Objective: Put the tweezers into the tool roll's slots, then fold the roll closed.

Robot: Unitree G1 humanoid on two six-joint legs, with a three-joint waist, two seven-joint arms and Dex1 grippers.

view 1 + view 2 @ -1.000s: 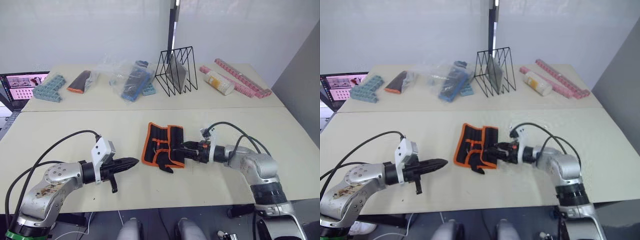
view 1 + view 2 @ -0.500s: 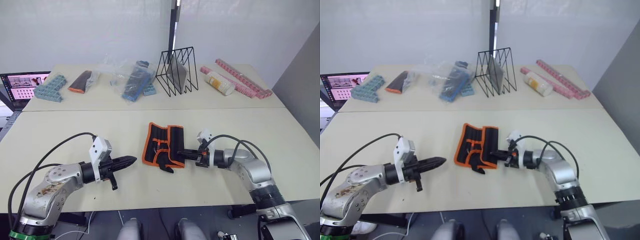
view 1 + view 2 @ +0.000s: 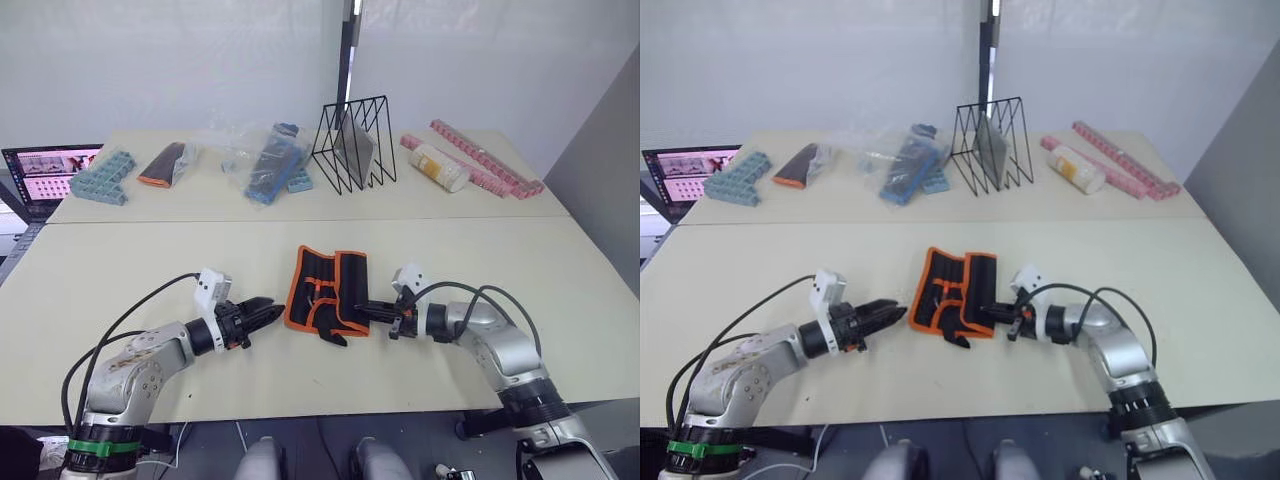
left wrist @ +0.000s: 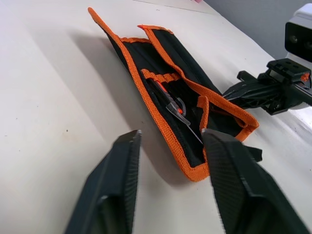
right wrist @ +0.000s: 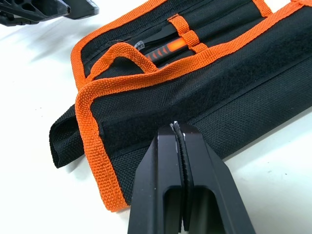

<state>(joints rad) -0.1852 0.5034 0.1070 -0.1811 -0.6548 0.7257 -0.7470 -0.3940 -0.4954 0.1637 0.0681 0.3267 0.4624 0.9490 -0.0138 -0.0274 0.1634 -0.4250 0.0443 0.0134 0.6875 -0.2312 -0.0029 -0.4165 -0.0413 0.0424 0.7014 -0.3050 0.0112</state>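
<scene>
Inside the half-folded tool roll point(image 4: 181, 100), seemingly tweezers point(image 4: 170, 103) sit pocketed.

Bare table point(image 3: 150, 270) around tool roll point(image 3: 325, 290)

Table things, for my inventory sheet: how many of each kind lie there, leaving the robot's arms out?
Tool roll: 1
Pouch: 1
Wire rack: 1
Bottle: 1
Bag of blue parts: 1
Teal block cluster: 1
Pink strips: 2, as far as I can tell
Total: 8
</scene>
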